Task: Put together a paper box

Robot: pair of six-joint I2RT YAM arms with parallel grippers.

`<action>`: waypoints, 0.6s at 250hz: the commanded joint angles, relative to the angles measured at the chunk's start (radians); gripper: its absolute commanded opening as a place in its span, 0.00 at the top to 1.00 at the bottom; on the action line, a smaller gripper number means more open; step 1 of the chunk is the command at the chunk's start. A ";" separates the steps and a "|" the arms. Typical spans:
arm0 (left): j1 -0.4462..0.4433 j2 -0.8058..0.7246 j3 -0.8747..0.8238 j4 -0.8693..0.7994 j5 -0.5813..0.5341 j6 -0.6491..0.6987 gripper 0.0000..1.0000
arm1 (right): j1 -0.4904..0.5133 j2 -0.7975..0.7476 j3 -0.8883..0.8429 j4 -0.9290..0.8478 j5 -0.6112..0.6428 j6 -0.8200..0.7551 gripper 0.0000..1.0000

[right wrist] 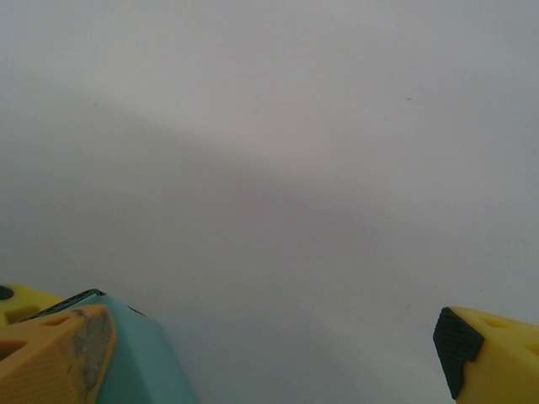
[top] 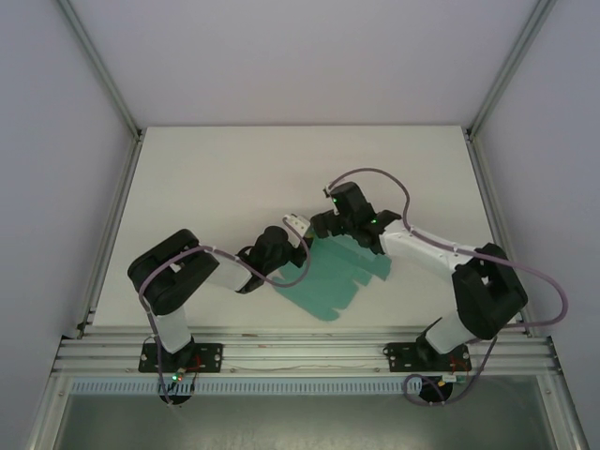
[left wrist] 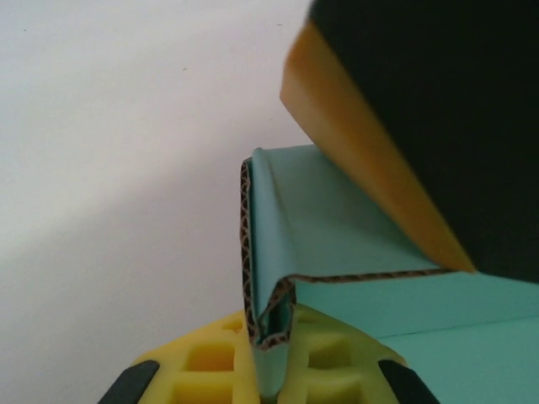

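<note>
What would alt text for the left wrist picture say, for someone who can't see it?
Two yellow fingers at the bottom edge pinch a folded flap of the teal-green paper box, its brown corrugated edge showing. An orange-yellow finger on a black body lies against the card from the upper right, with the white table behind.

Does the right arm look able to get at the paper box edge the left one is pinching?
Probably yes. The right gripper is open and sits right against the paper box, close beside the left gripper and its pinch. Nothing stands between them.
</note>
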State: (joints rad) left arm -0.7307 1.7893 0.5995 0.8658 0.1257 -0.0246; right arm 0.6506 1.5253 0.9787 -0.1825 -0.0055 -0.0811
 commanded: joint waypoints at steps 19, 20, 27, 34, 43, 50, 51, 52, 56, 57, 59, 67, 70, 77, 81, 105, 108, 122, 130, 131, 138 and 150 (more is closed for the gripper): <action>-0.012 0.032 -0.007 0.022 -0.026 0.003 0.79 | 0.009 0.088 -0.043 -0.112 -0.058 0.007 0.02; -0.012 0.032 -0.008 0.020 -0.027 0.001 0.79 | 0.009 0.088 -0.043 -0.113 -0.059 0.007 0.02; -0.012 0.032 -0.005 0.019 -0.041 -0.003 0.79 | 0.009 0.088 -0.044 -0.115 -0.074 0.007 0.03; -0.010 0.033 -0.002 0.023 -0.054 -0.008 0.78 | 0.009 0.087 -0.046 -0.120 -0.083 0.007 0.04; -0.009 0.036 0.002 0.027 -0.068 -0.015 0.77 | 0.010 0.086 -0.047 -0.127 -0.094 0.013 0.05; -0.007 0.038 0.006 0.027 -0.070 -0.018 0.76 | 0.010 0.088 -0.044 -0.140 -0.098 0.018 0.05; -0.007 0.039 0.007 0.027 -0.071 -0.020 0.76 | 0.010 0.088 -0.044 -0.141 -0.098 0.019 0.05; -0.006 0.039 0.007 0.027 -0.072 -0.021 0.75 | 0.009 0.088 -0.044 -0.143 -0.099 0.019 0.05; -0.004 0.041 0.011 0.027 -0.070 -0.025 0.74 | 0.009 0.088 -0.043 -0.150 -0.102 0.023 0.05; -0.004 0.042 0.012 0.028 -0.069 -0.026 0.73 | 0.009 0.088 -0.044 -0.151 -0.102 0.025 0.05; -0.003 0.042 0.013 0.027 -0.069 -0.028 0.73 | 0.009 0.088 -0.044 -0.153 -0.103 0.026 0.05; 0.002 0.046 0.021 0.025 -0.061 -0.035 0.71 | 0.009 0.087 -0.048 -0.155 -0.110 0.033 0.05; 0.004 0.048 0.024 0.024 -0.058 -0.038 0.71 | 0.008 0.086 -0.051 -0.154 -0.111 0.036 0.05; 0.008 0.051 0.031 0.022 -0.050 -0.048 0.68 | 0.009 0.083 -0.055 -0.152 -0.121 0.039 0.06; 0.011 0.055 0.037 0.020 -0.043 -0.052 0.67 | 0.009 0.081 -0.060 -0.149 -0.123 0.041 0.06; 0.022 0.072 0.065 0.005 -0.032 -0.070 0.66 | 0.008 0.066 -0.082 -0.125 -0.137 0.050 0.06; 0.023 0.074 0.069 0.002 -0.034 -0.070 0.66 | 0.009 0.065 -0.085 -0.122 -0.138 0.050 0.06; 0.027 0.087 0.088 -0.011 -0.035 -0.076 0.66 | 0.009 0.062 -0.093 -0.112 -0.148 0.055 0.06; 0.030 0.095 0.100 -0.017 -0.035 -0.079 0.67 | 0.009 0.063 -0.095 -0.110 -0.152 0.058 0.06; 0.030 0.096 0.101 -0.018 -0.035 -0.079 0.67 | 0.009 0.063 -0.095 -0.110 -0.153 0.058 0.06; 0.034 0.103 0.110 -0.023 -0.031 -0.083 0.68 | 0.010 0.066 -0.097 -0.111 -0.159 0.059 0.06; 0.038 0.111 0.122 -0.027 -0.029 -0.097 0.73 | 0.009 0.071 -0.098 -0.112 -0.171 0.063 0.06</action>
State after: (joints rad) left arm -0.7200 1.8591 0.6651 0.8848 0.1028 -0.0727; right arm 0.6193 1.5578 0.9508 -0.0940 -0.0517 0.0154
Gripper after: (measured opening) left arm 0.315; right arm 0.939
